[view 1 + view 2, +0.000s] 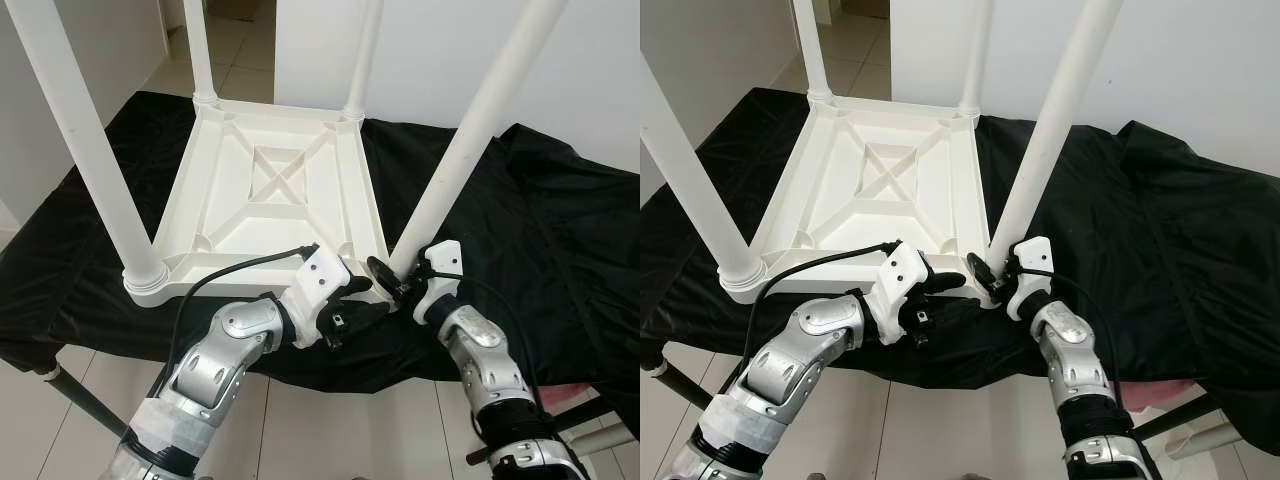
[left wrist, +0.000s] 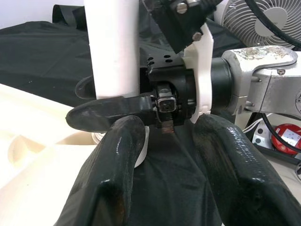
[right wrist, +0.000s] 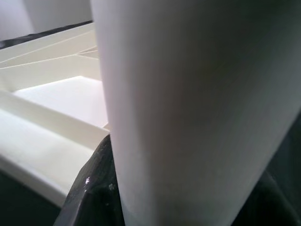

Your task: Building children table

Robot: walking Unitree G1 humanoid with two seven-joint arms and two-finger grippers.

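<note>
A white plastic children's table [image 1: 270, 190] lies upside down on a black-covered surface, with its legs pointing up. The near right leg [image 1: 470, 140] leans outward from its corner socket. My right gripper [image 1: 395, 278] is shut on the base of that leg, which looms close as a white column [image 3: 188, 108] in the right wrist view. My left gripper [image 1: 362, 302] stands open just in front of the same corner, its fingers [image 2: 117, 169] apart with nothing between them, pointing at the right gripper's finger [image 2: 103, 110] on the leg.
Three other legs stand in their sockets: near left [image 1: 90, 150], far left [image 1: 198, 50], far right [image 1: 365, 55]. The black cloth [image 1: 540, 220] spreads wide to the right. Tiled floor lies below the front edge. A fan [image 2: 263, 23] stands beyond my right arm.
</note>
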